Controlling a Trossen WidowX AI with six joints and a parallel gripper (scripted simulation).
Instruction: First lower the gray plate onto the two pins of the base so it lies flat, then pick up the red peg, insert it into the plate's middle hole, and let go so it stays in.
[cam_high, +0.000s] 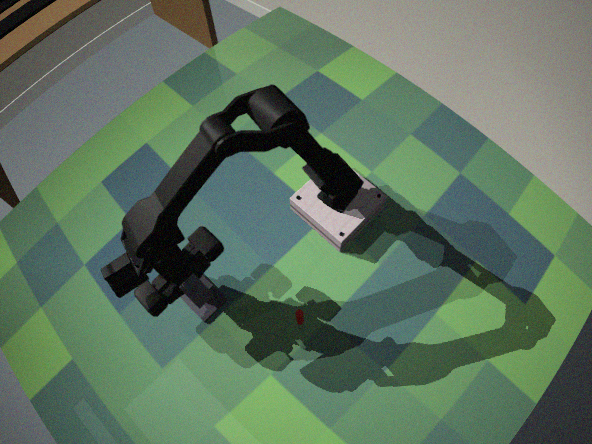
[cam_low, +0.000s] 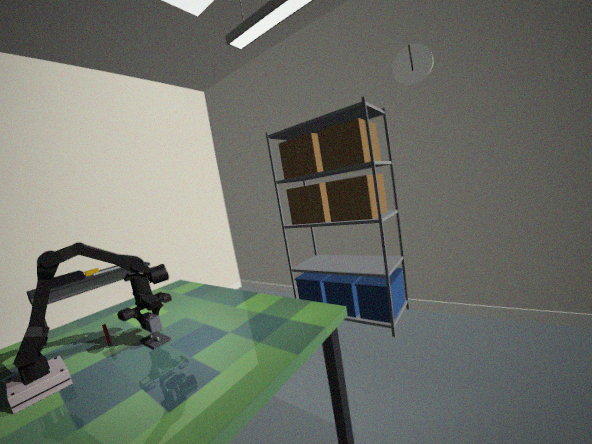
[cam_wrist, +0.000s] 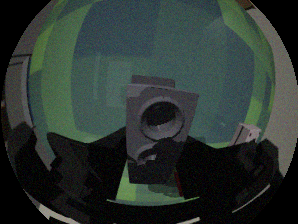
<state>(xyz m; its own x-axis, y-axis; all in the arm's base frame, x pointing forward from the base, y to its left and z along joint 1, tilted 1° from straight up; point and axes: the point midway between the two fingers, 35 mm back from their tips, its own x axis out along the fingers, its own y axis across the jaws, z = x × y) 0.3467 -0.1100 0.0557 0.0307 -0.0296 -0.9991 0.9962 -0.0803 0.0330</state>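
Observation:
My gripper (cam_high: 196, 294) (cam_low: 151, 318) (cam_wrist: 151, 128) is shut on the gray plate (cam_high: 205, 306) (cam_low: 151, 324) (cam_wrist: 148, 137), a flat square piece with a round middle hole. It holds the plate a little above the small dark base (cam_low: 156, 341) near the middle of the table. In the wrist view the plate covers most of the base, with only a gray edge showing above it. In the top view the arm and plate hide the base. The red peg (cam_high: 299, 316) (cam_low: 107, 334) stands upright on the table, apart from the base, in the arm's shadow.
The arm's light gray mount block (cam_high: 334, 226) (cam_low: 37, 387) sits on the green and blue checked table (cam_high: 430, 165) (cam_low: 280, 320). A metal shelf (cam_low: 345, 215) with boxes stands on the floor beyond the table's far edge.

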